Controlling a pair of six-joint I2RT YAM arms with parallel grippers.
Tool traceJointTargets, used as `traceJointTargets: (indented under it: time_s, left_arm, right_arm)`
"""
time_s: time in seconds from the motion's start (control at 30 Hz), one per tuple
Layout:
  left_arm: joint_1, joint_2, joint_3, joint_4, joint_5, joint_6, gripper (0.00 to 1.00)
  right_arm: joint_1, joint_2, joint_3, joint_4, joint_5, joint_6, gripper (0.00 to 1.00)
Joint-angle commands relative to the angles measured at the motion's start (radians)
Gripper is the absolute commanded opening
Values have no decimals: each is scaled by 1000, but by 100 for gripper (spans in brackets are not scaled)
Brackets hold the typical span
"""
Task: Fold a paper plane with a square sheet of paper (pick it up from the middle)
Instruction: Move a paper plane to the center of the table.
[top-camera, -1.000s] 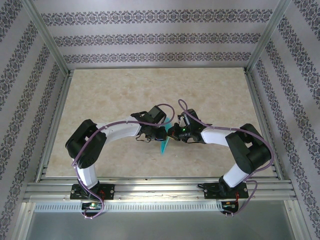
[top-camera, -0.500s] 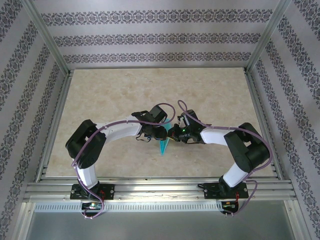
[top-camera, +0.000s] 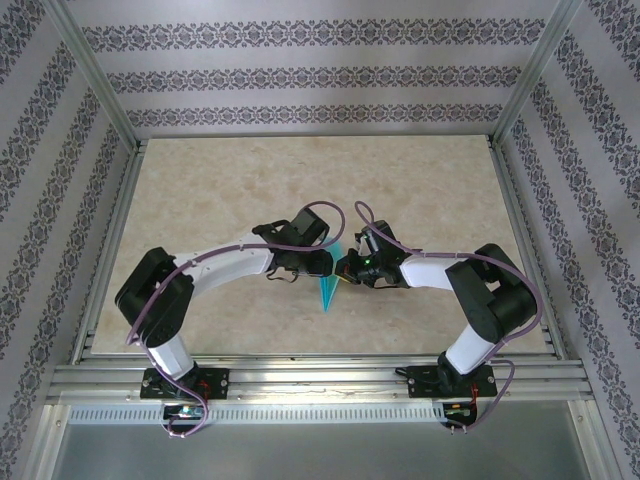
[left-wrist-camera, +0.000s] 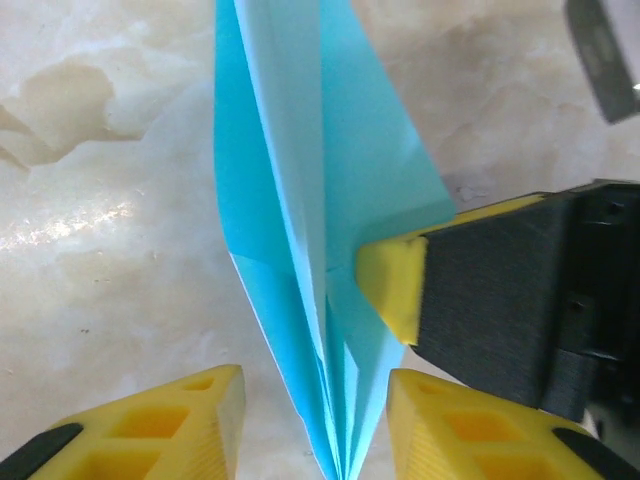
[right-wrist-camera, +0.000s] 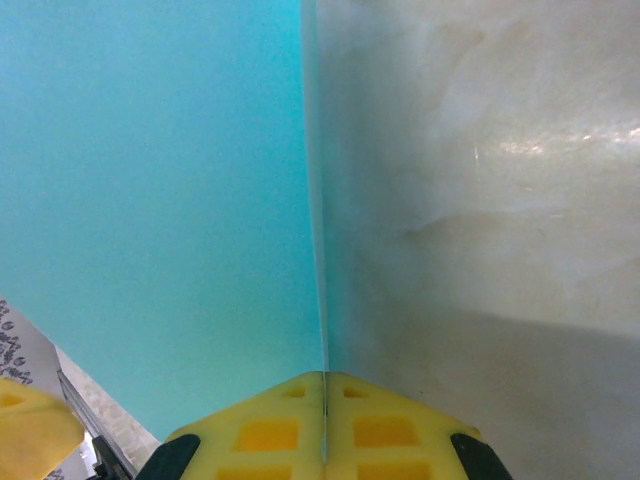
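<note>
The square sheet of paper is now a narrow, pointed turquoise paper plane (top-camera: 327, 290), held on edge above the middle of the table with its tip toward the near side. My right gripper (top-camera: 345, 268) is shut on it: in the right wrist view the yellow fingertips (right-wrist-camera: 323, 400) meet on the paper's edge, and the plane's flat side (right-wrist-camera: 150, 200) fills the left half. My left gripper (top-camera: 322, 264) is open. Its yellow fingers (left-wrist-camera: 150, 425) stand apart on either side of the plane's folded layers (left-wrist-camera: 300, 250). The right gripper's fingertip (left-wrist-camera: 395, 280) pinches the plane from the right.
The beige marbled tabletop (top-camera: 220, 190) lies under both arms. An aluminium frame rail (top-camera: 320, 375) runs along the near edge. Patterned walls close in the back and both sides. The two wrists almost touch at the centre.
My left gripper's jaws have spread apart and let go of the plane, and the left arm's elbow has swung out to the left. The right gripper has kept its grip and held still.
</note>
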Motion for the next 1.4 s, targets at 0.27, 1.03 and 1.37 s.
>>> traceJointTargets:
  time_s: [0.27, 1.03, 1.37]
  left_arm:
    - [-18, 32, -27, 101, 79, -33, 39]
    - [-20, 121, -19, 91, 105, -37, 31]
    - [-22, 158, -4, 94, 135, -26, 23]
  right_arm:
    - [-1, 3, -15, 23, -10, -3, 0]
    - [-3, -2, -14, 31, -15, 3, 0]
    - [-3, 3, -15, 38, -19, 9, 0]
